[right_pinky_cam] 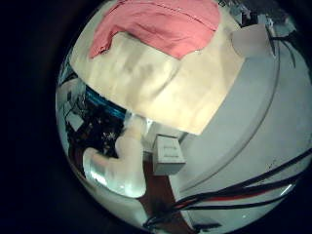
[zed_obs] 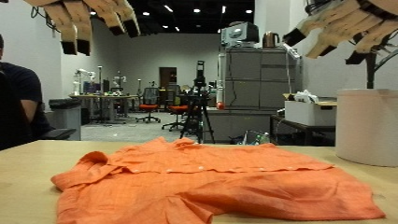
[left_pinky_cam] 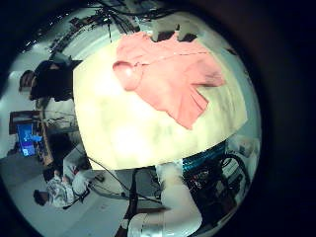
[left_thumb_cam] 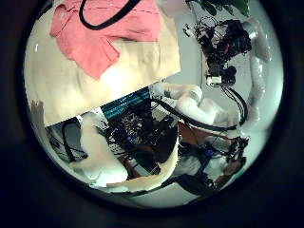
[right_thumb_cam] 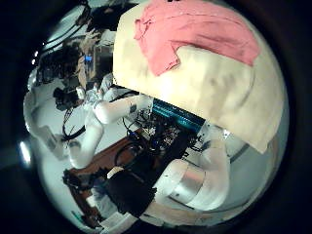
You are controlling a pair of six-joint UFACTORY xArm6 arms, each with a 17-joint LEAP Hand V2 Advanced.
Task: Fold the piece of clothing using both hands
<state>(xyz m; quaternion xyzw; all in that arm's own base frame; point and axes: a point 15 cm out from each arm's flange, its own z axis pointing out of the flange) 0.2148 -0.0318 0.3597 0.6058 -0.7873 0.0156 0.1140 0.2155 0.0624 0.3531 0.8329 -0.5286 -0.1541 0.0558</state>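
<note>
Left hand (zed_obs: 90,21): fingers relaxed and loosely hanging, holding nothing, raised well above the table (zed_obs: 25,177). Right hand (zed_obs: 353,28): fingers spread and slack, likewise empty and high up. Shirt (zed_obs: 211,187): orange, soft crinkled woven cloth, collared, with a button placket; lies spread and rumpled on the pale, smooth table top. No legible writing.

No text, label or number can be read — none anywhere

Pale wooden table top (zed_obs: 25,163). White cylindrical container (zed_obs: 368,126) at table's right side. Tall grey metal cabinet (zed_obs: 255,89) behind.
</note>
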